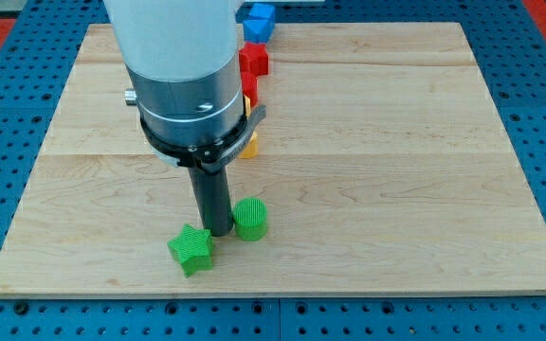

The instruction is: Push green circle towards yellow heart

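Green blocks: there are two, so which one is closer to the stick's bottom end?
The green circle. It sits right beside my tip, on the view's right, seemingly touching. The green star lies slightly lower left, a small gap away.

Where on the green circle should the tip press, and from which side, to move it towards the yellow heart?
My tip stands just to the view's left of the green circle, beside the green star. The yellow block, largely hidden behind the arm, lies towards the view's top. So probably press the circle's bottom wall, near its middle: a round side slips off when pushed off-centre.
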